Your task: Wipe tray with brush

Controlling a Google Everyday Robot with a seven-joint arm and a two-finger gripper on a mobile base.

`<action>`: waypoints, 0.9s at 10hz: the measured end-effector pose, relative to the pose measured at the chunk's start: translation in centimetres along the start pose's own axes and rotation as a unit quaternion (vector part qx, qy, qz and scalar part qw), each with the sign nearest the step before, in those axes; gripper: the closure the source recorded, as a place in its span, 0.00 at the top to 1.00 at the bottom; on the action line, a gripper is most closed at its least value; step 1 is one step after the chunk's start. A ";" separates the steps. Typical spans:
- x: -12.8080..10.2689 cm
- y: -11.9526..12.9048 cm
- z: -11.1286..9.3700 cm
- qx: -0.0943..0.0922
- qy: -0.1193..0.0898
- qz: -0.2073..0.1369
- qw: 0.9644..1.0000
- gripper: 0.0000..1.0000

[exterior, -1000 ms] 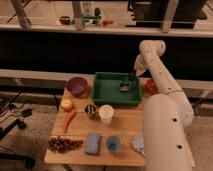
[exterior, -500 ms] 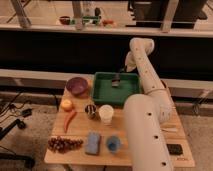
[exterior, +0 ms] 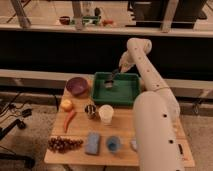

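Observation:
The dark green tray point(exterior: 131, 101) sits at the back of the wooden table. My arm rises from the lower right, bends high above the tray and comes down over its back edge. The gripper point(exterior: 121, 66) hangs there, shut on the thin black handle of the brush point(exterior: 113, 78). The brush slants down to the left, and its greyish head rests on the tray floor in the left half.
A purple bowl point(exterior: 77, 85) stands left of the tray. In front are an orange fruit point(exterior: 66, 104), a carrot point(exterior: 69, 120), a can point(exterior: 90, 110), a white cup point(exterior: 106, 114), grapes point(exterior: 64, 144), a blue sponge point(exterior: 92, 143) and a blue cup point(exterior: 113, 144).
The gripper has swept left across the tray with the brush, so the brush head went from the right half to the left half. My arm now fills more of the right foreground.

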 end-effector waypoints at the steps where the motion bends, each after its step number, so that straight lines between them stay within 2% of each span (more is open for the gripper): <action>1: -1.1 0.5 -0.5 -0.001 -0.011 -0.009 1.000 0.09; 5: -2.3 2.7 -2.3 -0.005 -0.021 -0.029 0.999 0.09; 9: -2.4 3.7 -4.1 -0.002 -0.030 -0.016 0.999 0.09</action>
